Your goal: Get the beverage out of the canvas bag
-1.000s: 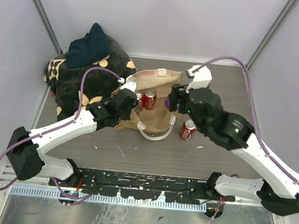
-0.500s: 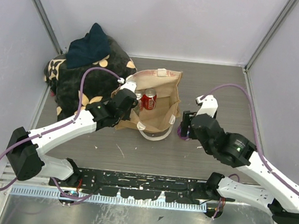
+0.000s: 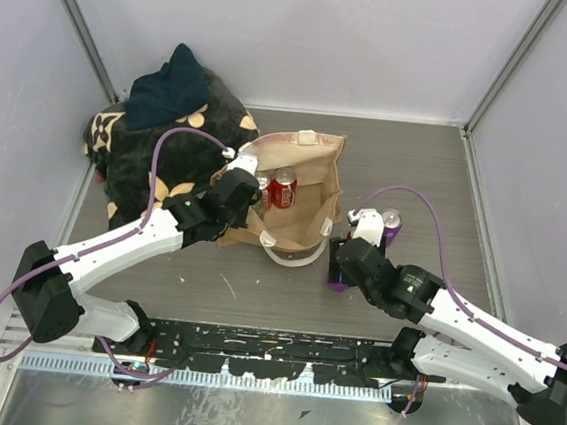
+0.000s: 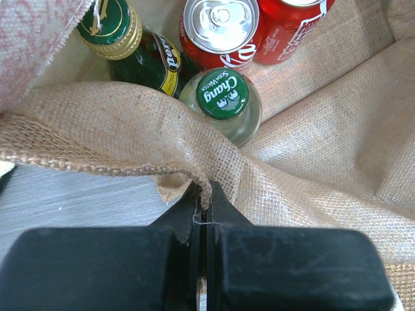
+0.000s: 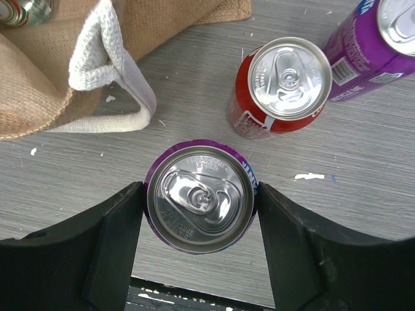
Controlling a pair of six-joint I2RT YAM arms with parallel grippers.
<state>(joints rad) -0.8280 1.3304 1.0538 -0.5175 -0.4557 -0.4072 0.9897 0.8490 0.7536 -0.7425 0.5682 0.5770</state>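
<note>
**While the left pinches the bag rim, the right grips a purple can**

Where the grey wood-grain table [image 3: 256, 290] reaches its far left corner, we see a black cushion-like bundle with beige flower prints [image 3: 158, 155], with a dark blue cloth [image 3: 172, 86] heaped on top. Just right of it, our left gripper [image 4: 202, 194] has its fingers pressed together on the near-left rim of the tan, boxy woven canvas bag [image 4: 311, 149], pinching a fold of the weave between them. The bag stands open at mid-table. Inside it we see a dark green glass bottle with a gold-and-green cap [image 4: 113, 26], a clear bottle with a green Chang cap [image 4: 222, 94], a red soda can with a silver top [image 4: 220, 29] and a second red can [image 4: 292, 19] beside it. A cream looped handle [image 5: 107, 65] lies on the table at the bag's near side.

Right of that handle, outside the bag, our right gripper [image 5: 200, 210] clasps a purple can with a silver top [image 5: 198, 201]. The can is upright, with one finger against each flank. We cannot tell whether its base rests on the table. Just beyond it a red can with a silver lid [image 5: 279, 87] stands on the table, and a taller purple can [image 5: 382, 39] stands just beside that one, further right.
</note>
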